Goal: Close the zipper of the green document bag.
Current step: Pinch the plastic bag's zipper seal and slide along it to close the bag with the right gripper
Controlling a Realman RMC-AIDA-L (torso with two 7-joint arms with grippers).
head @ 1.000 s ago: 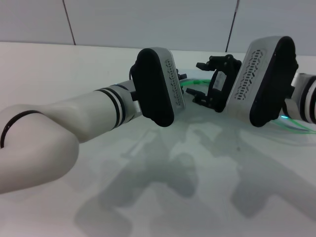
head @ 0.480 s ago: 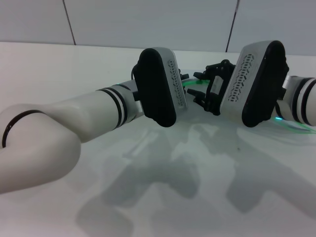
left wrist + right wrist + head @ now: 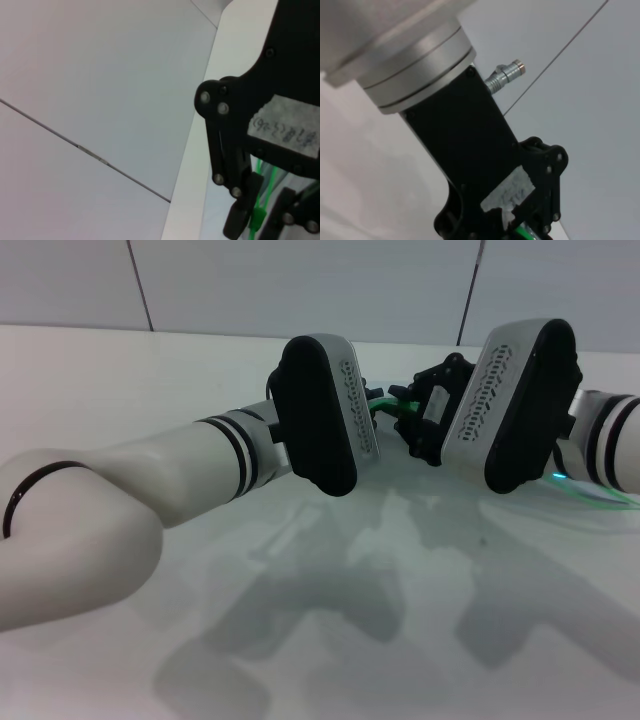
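The zipper (image 3: 392,406) shows as a thin bright green strip above the table between my two wrists. A thin green line of the green document bag (image 3: 605,500) trails off to the right, and its sheet is mostly hidden by my arms. My right gripper (image 3: 402,408) reaches in from the right. In the left wrist view its fingers (image 3: 241,214) close on either side of the small green slider (image 3: 258,218). My left arm comes in from the left. The left gripper's black body (image 3: 475,150) fills the right wrist view, with green (image 3: 522,232) under it.
The white table (image 3: 330,640) carries the arms' shadows in front. A grey panelled wall (image 3: 300,280) stands behind the table's far edge. The two wrist housings (image 3: 325,415) sit close together over the bag.
My right arm has moved left toward the left arm. Its gripper's fingers, spread wide a second ago, have come together around the green strip. The left arm has stayed put.
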